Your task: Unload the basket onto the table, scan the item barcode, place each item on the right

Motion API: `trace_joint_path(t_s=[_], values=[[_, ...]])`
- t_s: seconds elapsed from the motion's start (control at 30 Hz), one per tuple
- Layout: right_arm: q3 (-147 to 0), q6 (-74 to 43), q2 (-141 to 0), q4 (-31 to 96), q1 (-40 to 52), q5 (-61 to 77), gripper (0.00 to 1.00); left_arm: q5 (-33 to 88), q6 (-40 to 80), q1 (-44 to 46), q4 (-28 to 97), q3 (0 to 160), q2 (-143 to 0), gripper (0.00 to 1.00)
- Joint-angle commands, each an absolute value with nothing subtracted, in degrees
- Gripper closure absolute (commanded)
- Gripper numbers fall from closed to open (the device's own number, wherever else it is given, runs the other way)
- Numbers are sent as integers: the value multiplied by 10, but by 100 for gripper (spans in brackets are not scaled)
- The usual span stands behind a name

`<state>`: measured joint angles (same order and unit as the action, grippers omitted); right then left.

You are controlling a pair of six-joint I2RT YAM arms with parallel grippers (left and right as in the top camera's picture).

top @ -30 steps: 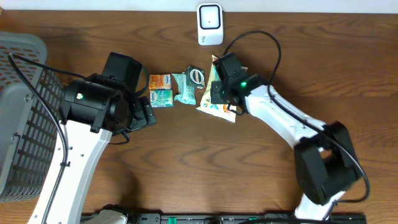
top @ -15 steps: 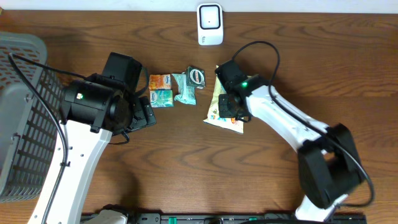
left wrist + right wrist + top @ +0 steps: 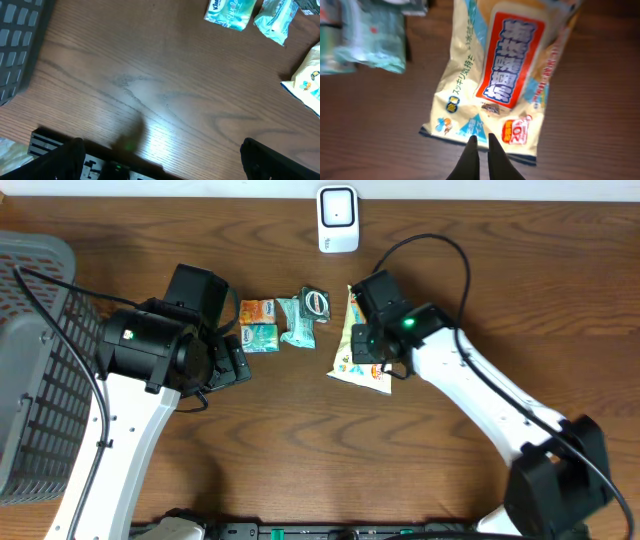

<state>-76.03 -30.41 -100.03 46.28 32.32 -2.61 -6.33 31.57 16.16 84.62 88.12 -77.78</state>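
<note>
Right claw (image 3: pixel 480 136), shut, hovers above the pouch (image 3: pixel 505 75); nothing gripped. It runs lengthwise ahead, toward the scanner (image 3: pixel 338 220)

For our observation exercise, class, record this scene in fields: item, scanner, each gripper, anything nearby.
item: yellow plastic bag, lying on the wooden table
scanner: white box scanner, apart from the bag
right gripper: shut, tips in the air above the bag
left gripper: open, empty
nearby: grey mesh basket
</note>
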Motion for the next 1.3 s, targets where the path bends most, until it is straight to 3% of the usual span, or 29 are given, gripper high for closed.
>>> trace_joint_path(t_s=[0.0,0.27,0.57,0.8,1.03,1.27], values=[[-752,-303,-1053,461,335,-31,96,-65,322,159,848,880,-775,2],[-752,-304,-1140,486,334,-11,99,-65,322,159,848,880,-775,2],[-799,-265,-1053,552,327,-5,99,-65,322,159,848,880,-775,2],[-799,-265,-1008,498,327,-56,92,-65,322,159,848,880,-775,2],[-798,-265,-1020,400,326,-110,99,-65,322,159,848,880,-775,2],[-798,-265,-1071,355,324,-173,99,-65,322,159,848,880,-775,3]])
